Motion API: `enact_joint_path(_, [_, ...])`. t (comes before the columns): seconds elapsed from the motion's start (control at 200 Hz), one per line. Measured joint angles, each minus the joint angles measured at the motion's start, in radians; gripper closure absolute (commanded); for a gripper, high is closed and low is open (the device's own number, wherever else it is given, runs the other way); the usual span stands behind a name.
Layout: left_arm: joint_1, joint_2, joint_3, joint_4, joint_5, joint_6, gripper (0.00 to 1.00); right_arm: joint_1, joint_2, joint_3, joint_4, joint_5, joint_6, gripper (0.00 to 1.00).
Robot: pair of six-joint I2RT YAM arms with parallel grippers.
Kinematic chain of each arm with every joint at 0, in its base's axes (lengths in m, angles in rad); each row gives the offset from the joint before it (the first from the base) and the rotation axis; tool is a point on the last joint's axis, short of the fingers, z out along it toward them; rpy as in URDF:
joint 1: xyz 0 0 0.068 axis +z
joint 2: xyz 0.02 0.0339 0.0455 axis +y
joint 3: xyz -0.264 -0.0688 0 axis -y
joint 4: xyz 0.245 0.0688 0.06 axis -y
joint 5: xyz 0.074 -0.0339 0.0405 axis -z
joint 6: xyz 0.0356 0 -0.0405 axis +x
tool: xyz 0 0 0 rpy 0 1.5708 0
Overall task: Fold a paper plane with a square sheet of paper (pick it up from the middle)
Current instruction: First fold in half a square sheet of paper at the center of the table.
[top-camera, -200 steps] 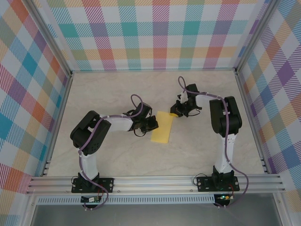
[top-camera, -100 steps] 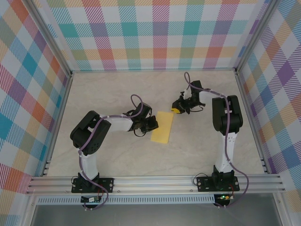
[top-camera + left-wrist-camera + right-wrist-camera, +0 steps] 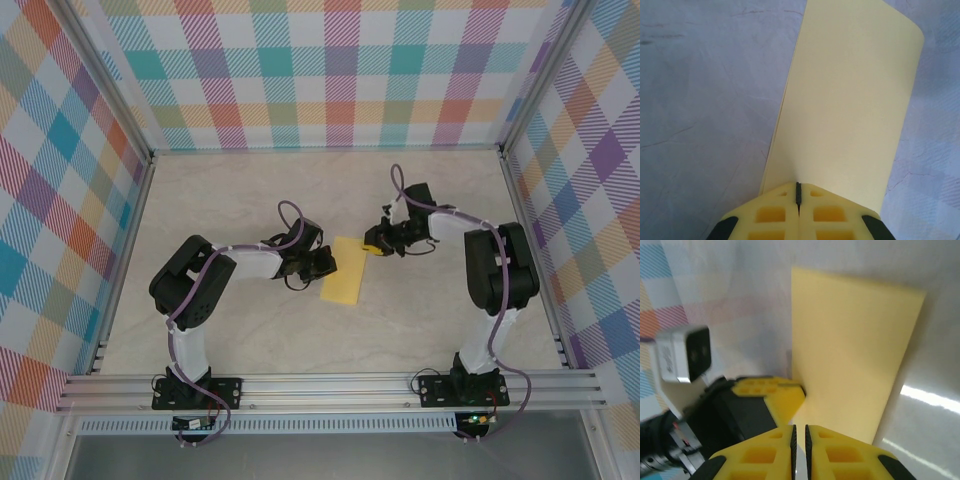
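Observation:
The square sheet of paper (image 3: pixel 345 272) lies on the table folded into a narrow yellow rectangle, also seen in the left wrist view (image 3: pixel 850 100) and the right wrist view (image 3: pixel 850 355). My left gripper (image 3: pixel 330 264) is shut on the middle of its left long edge, pads pressed together on the paper (image 3: pixel 798 192). My right gripper (image 3: pixel 372 243) hovers at the sheet's far right corner. Its jaws (image 3: pixel 799 432) stand a narrow slit apart with nothing between them. The left gripper's yellow fingers (image 3: pixel 782 395) show just beyond them.
The marble-patterned tabletop (image 3: pixel 250 190) is boxed in by plaid walls (image 3: pixel 320 80) at the back and both sides. An aluminium rail (image 3: pixel 330 385) with both arm bases runs along the near edge. The left wrist's camera box (image 3: pixel 685 352) sits close to my right gripper.
My right gripper has shifted slightly near the sheet's far corner while its arm swung outward to the right, and its jaws parted a little. The left gripper and the paper stayed put.

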Motion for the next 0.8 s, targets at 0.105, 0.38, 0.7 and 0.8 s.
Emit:
enact_joint_path(0.105, [0.000,-0.001,-0.004,0.006,0.000,0.000,1.00,0.069,-0.076,-0.128,0.071,0.019,0.033,0.85])
enact_joint_path(0.38, [0.000,-0.001,-0.005,0.009,0.000,0.000,1.00,0.177,-0.159,-0.307,0.185,0.050,0.082,0.85])
enact_joint_path(0.7, [0.000,-0.001,-0.005,0.009,0.001,0.000,1.00,0.183,-0.136,-0.384,0.238,0.079,0.085,0.86])
enact_joint_path(0.8, [0.000,-0.001,-0.005,0.009,0.001,0.000,1.00,0.183,-0.137,-0.383,0.235,0.083,0.073,0.85])
